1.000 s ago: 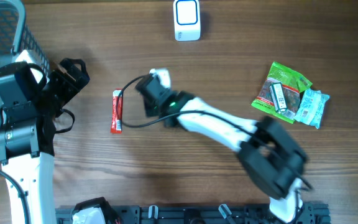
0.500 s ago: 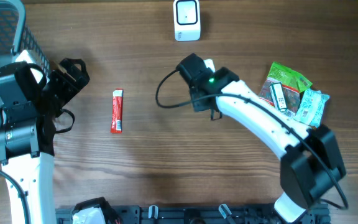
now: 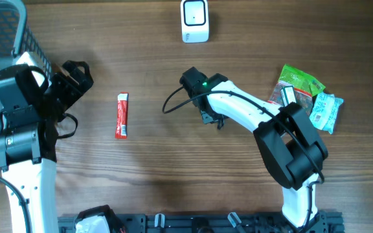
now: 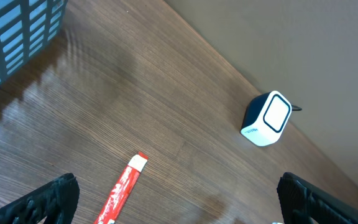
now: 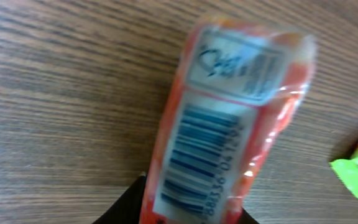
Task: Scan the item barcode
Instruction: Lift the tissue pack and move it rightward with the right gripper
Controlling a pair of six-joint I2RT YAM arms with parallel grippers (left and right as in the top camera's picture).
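Overhead, the right gripper [image 3: 194,81] hovers just above the table, well away from the white box-shaped barcode scanner [image 3: 194,21], likely to set down its load. From the left wrist, the left gripper [image 4: 179,200] gapes wide and empty, seemingly parked aside. From the right wrist, narrow jaws pinch the lower end of an orange plastic snack packet [image 5: 229,124], with its barcode label [image 5: 197,155] facing the camera.

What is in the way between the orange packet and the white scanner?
Nothing I can see. The right gripper holds the orange packet, and only bare wooden table lies between it and the white scanner.
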